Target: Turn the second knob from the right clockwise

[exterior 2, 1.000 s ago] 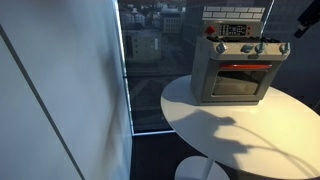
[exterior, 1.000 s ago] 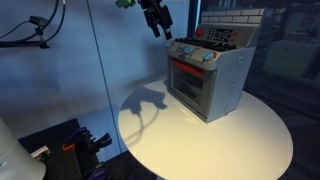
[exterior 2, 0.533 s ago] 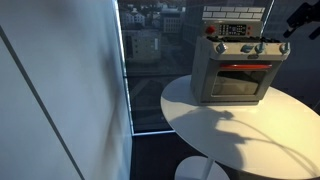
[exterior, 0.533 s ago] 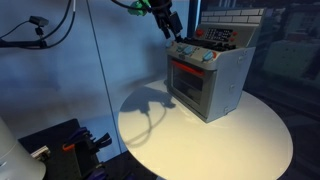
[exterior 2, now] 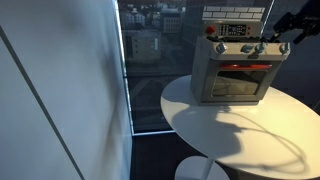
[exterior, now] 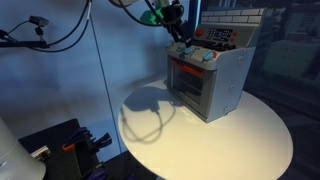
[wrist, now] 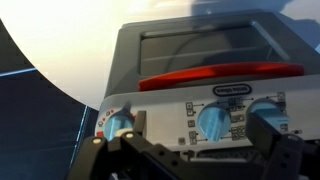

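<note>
The second knob from the right (wrist: 212, 122) sits in the blue row on the control panel of the toy oven (exterior 2: 236, 88), which stands on the round white table (exterior 2: 250, 135).

The wrist view looks at the oven upside down, with the red handle (wrist: 220, 75) above the knobs, so picture-left is the oven's right. Reading that view from the left:

- One dark finger (wrist: 108, 152) rises from the bottom edge.
- Beside it is the end knob (wrist: 118, 124), close to the panel's corner.
- Next comes the target knob, about midway across the picture.
- After that is a third knob (wrist: 268, 112), half hidden by the other finger (wrist: 285, 145).

The gripper (wrist: 190, 140) is spread wide with nothing between its jaws. The gap looks roughly centred on the target knob. In both exterior views it hovers at that end of the knob row, near the panel. Those views are too small to show contact, and the wrist view suggests there is none.

As I judge it, the approach is nearly complete and the turn itself is not begun. The knob's marking is too blurred to read its setting. What is left is to:

- close the last gap,
- pinch this knob and not its neighbours,
- twist it clockwise as seen from the oven's front,
- let go.
</note>
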